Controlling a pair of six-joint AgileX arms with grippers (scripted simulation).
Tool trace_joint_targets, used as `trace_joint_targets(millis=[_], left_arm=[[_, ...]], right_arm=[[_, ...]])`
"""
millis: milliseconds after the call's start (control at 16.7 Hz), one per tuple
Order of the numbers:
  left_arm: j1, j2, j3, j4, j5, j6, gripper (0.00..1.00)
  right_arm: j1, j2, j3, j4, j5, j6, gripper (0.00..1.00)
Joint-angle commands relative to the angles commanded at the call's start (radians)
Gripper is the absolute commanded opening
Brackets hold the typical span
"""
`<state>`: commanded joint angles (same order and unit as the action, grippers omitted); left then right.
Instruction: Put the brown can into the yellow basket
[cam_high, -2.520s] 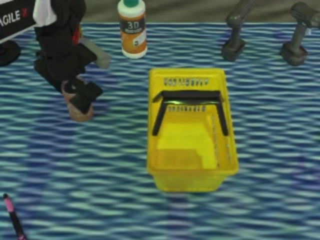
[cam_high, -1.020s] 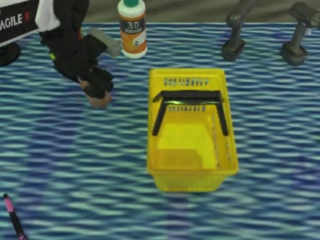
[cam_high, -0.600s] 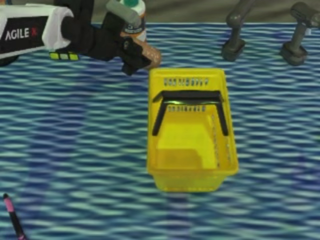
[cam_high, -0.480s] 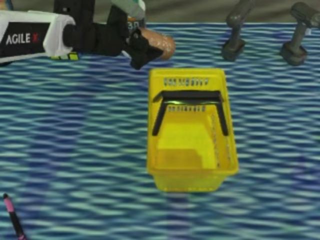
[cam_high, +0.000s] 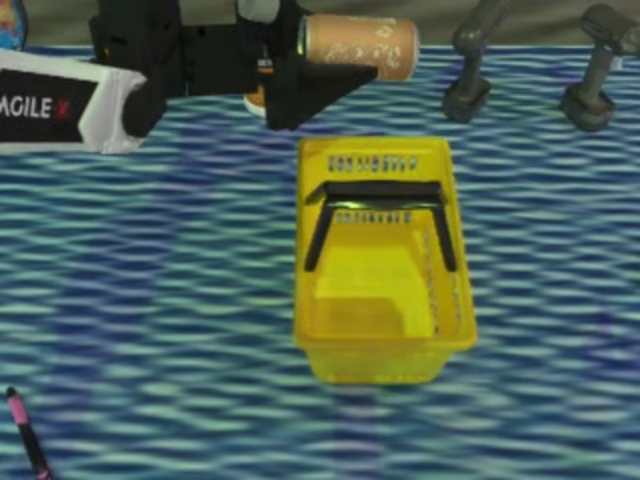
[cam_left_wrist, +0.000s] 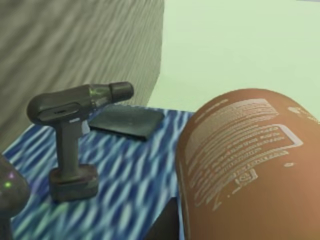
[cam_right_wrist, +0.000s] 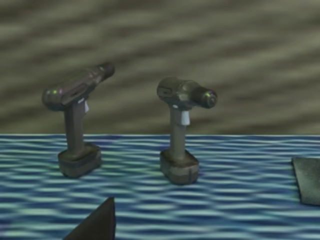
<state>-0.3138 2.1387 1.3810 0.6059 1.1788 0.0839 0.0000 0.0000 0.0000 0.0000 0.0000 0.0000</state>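
My left hand (cam_high: 335, 70) has swung up and toward the top view's right since half a second ago, and it now grips the small tan-brown drink can (cam_high: 358, 45), which lies on its side in the air past the far rim of the bright yellow slotted plastic basket (cam_high: 384, 345), not yet over its hollow. In the left wrist view the can (cam_left_wrist: 250, 165) fills the near side with its pale print turned up. The basket has not moved; its black handles (cam_high: 380, 192) lie folded across it. The desk (cam_high: 150, 300) wears a rippled blue cloth. Two grey power drills (cam_high: 475, 60) (cam_high: 598, 65) stand along its far edge before a dull brownish wall, and a pink pen (cam_high: 25, 440), I think, lies at the near left corner. My right hand is out of sight.
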Motion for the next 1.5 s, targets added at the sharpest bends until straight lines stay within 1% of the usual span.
trace_joint_targets(millis=[120, 240, 660, 780, 1080, 1200, 1440, 1500], left_arm=[[-0.005, -0.025, -0.031, 0.079, 0.063, -0.026, 0.0], [-0.007, -0.039, -0.047, 0.115, 0.093, -0.038, 0.0], [-0.001, -0.02, -0.047, 0.132, 0.095, -0.037, 0.0], [0.004, 0.026, -0.059, 0.19, 0.096, -0.037, 0.0], [0.017, 0.176, -0.108, 0.404, 0.097, -0.043, 0.0], [0.019, 0.204, -0.119, 0.437, 0.097, -0.044, 0.0], [0.019, 0.206, -0.119, 0.439, 0.097, -0.044, 0.0], [0.019, 0.206, -0.119, 0.439, 0.097, -0.044, 0.08]], right_arm=[[0.0, 0.0, 0.0, 0.0, 0.0, 0.0, 1.0], [0.0, 0.0, 0.0, 0.0, 0.0, 0.0, 1.0], [0.0, 0.0, 0.0, 0.0, 0.0, 0.0, 1.0], [0.0, 0.0, 0.0, 0.0, 0.0, 0.0, 1.0], [0.0, 0.0, 0.0, 0.0, 0.0, 0.0, 1.0], [0.0, 0.0, 0.0, 0.0, 0.0, 0.0, 1.0], [0.0, 0.0, 0.0, 0.0, 0.0, 0.0, 1.0], [0.0, 0.0, 0.0, 0.0, 0.0, 0.0, 1.0]])
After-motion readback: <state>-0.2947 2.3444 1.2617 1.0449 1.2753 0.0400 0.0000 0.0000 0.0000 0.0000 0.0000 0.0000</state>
